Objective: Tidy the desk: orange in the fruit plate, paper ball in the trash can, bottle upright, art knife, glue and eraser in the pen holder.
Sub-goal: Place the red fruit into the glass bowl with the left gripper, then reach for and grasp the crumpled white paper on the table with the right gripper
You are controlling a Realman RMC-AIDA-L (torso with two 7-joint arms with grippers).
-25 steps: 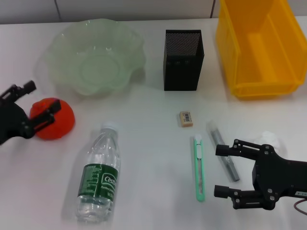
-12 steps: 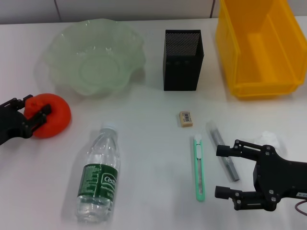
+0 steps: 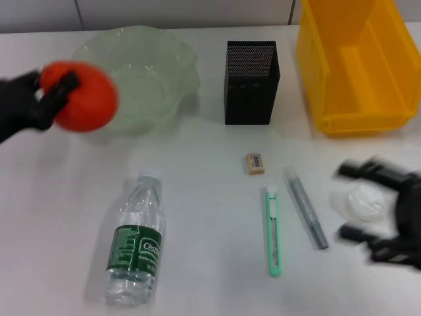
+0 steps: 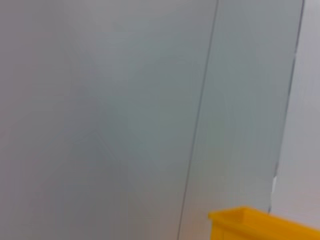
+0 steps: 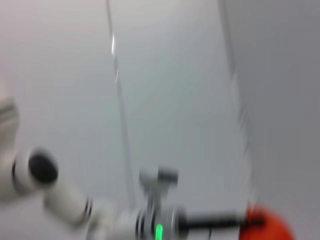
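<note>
My left gripper (image 3: pixel 64 93) is shut on the orange (image 3: pixel 89 99) and holds it in the air over the left rim of the pale green fruit plate (image 3: pixel 154 76). The orange also shows in the right wrist view (image 5: pixel 266 226). My right gripper (image 3: pixel 353 201) is open, with its fingers high above the white paper ball (image 3: pixel 366 201) at the right. The clear bottle (image 3: pixel 135 247) lies on its side. The eraser (image 3: pixel 255 162), green art knife (image 3: pixel 273 232) and grey glue stick (image 3: pixel 306 208) lie in front of the black mesh pen holder (image 3: pixel 251 82).
A yellow bin (image 3: pixel 355 66) stands at the back right; its corner shows in the left wrist view (image 4: pixel 265 225). The white table (image 3: pixel 204 276) carries everything. A wall runs along the back.
My left gripper closed on the orange, lifted it off the table and carried it up toward the fruit plate. My right gripper moved right and now hovers high above the paper ball.
</note>
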